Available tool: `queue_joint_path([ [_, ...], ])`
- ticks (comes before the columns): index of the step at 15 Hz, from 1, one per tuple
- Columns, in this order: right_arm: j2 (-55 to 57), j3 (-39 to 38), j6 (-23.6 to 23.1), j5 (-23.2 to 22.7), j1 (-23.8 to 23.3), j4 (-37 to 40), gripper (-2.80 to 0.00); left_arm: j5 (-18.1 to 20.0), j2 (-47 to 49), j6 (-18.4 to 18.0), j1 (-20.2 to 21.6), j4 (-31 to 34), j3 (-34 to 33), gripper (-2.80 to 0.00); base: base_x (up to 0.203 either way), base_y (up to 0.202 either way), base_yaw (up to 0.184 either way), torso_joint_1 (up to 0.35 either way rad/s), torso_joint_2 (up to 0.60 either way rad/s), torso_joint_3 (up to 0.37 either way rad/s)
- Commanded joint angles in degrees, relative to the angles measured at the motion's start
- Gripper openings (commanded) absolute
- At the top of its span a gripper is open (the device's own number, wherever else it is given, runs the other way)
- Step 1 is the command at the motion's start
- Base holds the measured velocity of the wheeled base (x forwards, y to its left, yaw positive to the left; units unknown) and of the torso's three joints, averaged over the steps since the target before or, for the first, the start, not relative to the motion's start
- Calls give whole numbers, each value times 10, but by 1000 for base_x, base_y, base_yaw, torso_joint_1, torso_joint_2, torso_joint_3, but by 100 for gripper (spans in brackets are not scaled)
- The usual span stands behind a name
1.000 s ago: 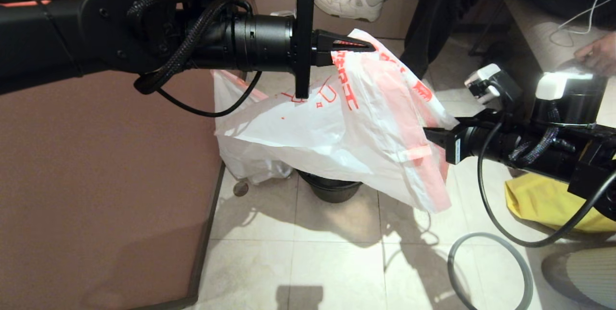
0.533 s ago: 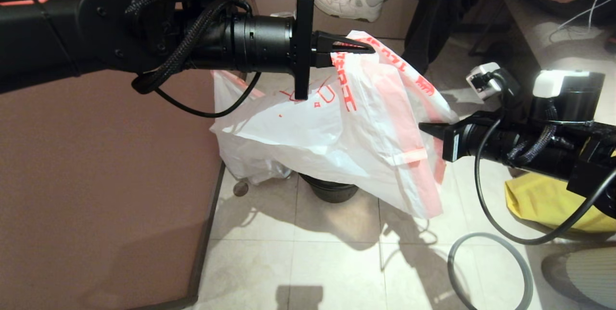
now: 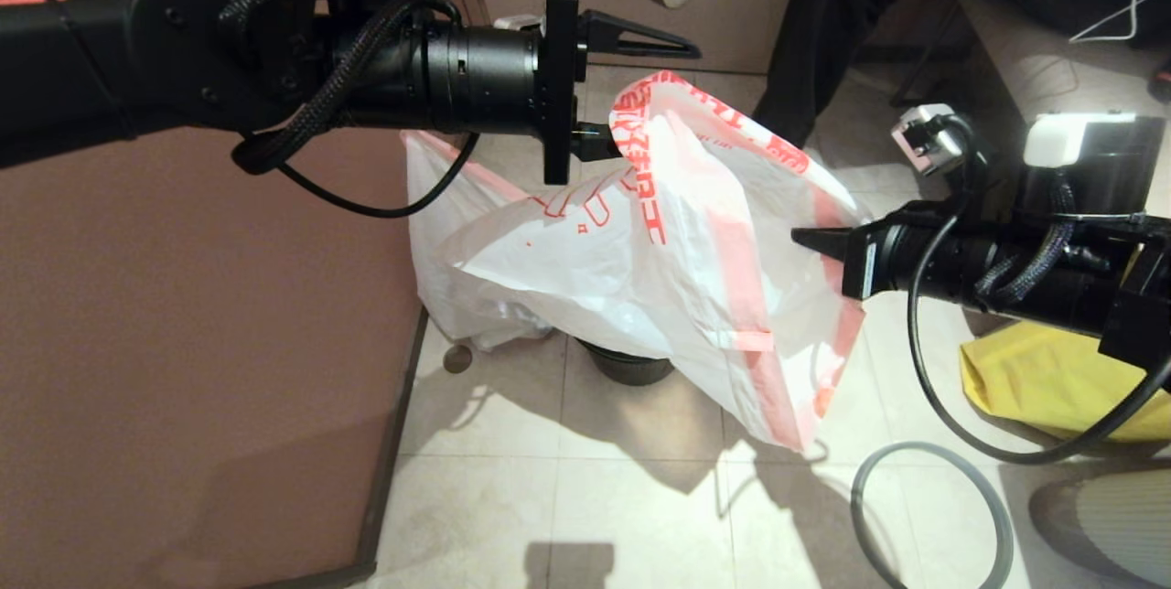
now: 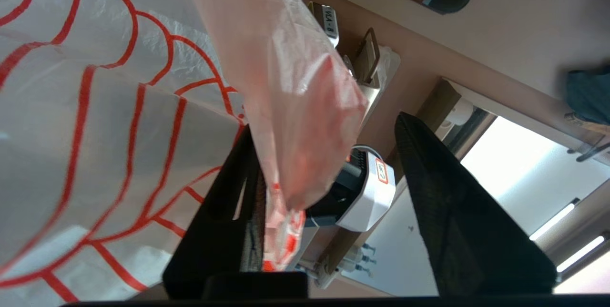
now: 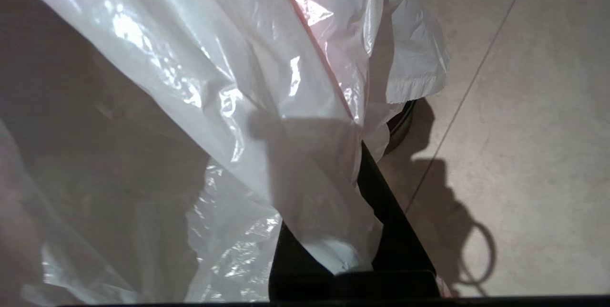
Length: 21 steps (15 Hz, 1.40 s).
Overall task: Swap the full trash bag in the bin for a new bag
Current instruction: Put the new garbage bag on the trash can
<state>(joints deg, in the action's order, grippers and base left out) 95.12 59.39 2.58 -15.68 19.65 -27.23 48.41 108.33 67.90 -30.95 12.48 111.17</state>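
Head view: new bag (image 3: 659,269) hangs from right claw (image 3: 810,240).

We see the new bag (image 3: 659,269) hanging in the air between the left gripper (image 3: 631,86) and the right gripper (image 3: 810,241), above the bin (image 3: 631,365) on the floor (image 3: 567,497). The full trash bag (image 3: 457,296) lies left of the bin, against the wall (image 3: 201,369). The ring rim (image 3: 929,516) lies on the floor at the right.
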Motion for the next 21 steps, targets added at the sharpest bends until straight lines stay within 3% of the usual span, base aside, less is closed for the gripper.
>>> queue_joint_path([
  [1,1,26,53,-2,-1,3,-280,-2,-13,3,10,2,-1,0,0,0,0,0,0,0],
  [3,18,54,124,-11,-12,6,-280,-37,-40,-14,18,18,-14,0,0,0,0,0,0,0],
  [5,43,63,158,-62,-34,7,-280,-96,-63,-53,24,69,-29,0,0,0,0,0,0,0],
  [8,91,78,199,-75,-60,5,-280,-178,-72,-80,38,105,-30,0,0,0,0,0,0,0],
  [10,111,91,214,-76,-86,4,-280,-197,-81,-81,51,105,-35,0,0,0,0,0,0,0],
  [15,118,117,234,-104,-149,6,-280,-312,-56,-108,54,132,-66,0,0,0,0,0,0,0],
  [16,118,120,234,-104,-155,7,-280,-322,-45,-113,55,141,-66,-243,0,0,0,0,0,0],
  [17,118,120,234,-105,-157,7,-280,-335,-30,-117,55,150,-66,-280,0,0,0,0,0,0],
  [19,119,121,234,-105,-157,7,-280,-362,2,-138,56,180,-64,-280,0,0,0,0,0,0],
  [21,122,128,251,-105,-154,7,-280,-415,39,-160,56,203,-67,-280,0,0,0,0,0,0],
])
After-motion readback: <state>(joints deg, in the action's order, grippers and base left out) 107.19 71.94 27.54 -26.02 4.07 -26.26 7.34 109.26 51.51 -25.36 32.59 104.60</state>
